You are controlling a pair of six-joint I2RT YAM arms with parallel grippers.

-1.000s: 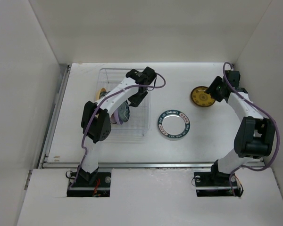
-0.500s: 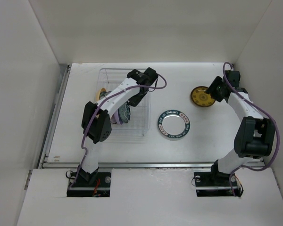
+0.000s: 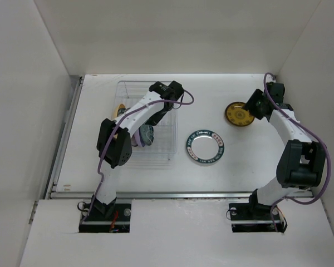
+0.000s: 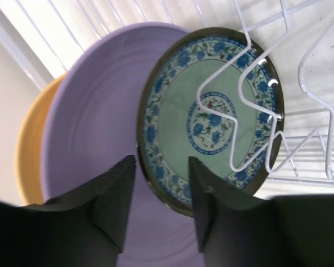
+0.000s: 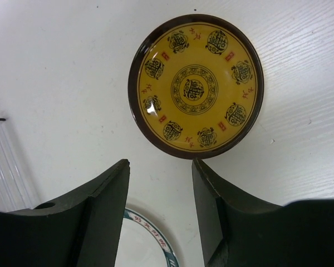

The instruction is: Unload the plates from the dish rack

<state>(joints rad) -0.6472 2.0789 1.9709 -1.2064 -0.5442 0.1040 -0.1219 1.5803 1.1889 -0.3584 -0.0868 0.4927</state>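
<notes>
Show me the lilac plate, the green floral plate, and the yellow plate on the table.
lilac plate (image 4: 94, 111), left wrist view, its face.
green floral plate (image 4: 178, 128), left wrist view, pale green field.
yellow plate (image 5: 195, 88), right wrist view, centre medallion.

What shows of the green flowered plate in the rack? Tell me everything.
The green plate is round and glossy, with a dark rim, a blue flower band and a pale green middle. It stands on edge in the rack, whose white wires cross its face, with a lilac plate close behind. Its lower rim lies between the fingers of the open left hand.
</notes>
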